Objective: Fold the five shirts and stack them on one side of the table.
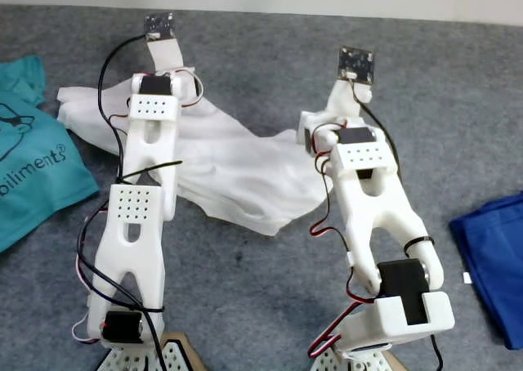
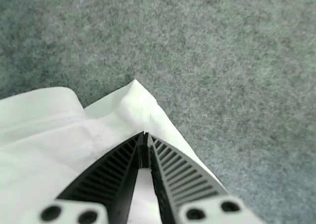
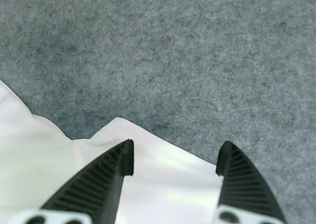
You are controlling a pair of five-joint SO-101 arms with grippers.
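Grasping white shirt for folding, with left gripper pinching cloth at 11 o'clock, right gripper spread at 1 o'clock; likely needs closing next.

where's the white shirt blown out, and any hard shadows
high view: soft even light, the white shirt keeps grey fold shadows, no hard shadows on the table. left wrist view: the shirt glares brightest at its raised corner. right wrist view: the shirt under the open right gripper is near featureless white, with a thin dark shadow along its edge.
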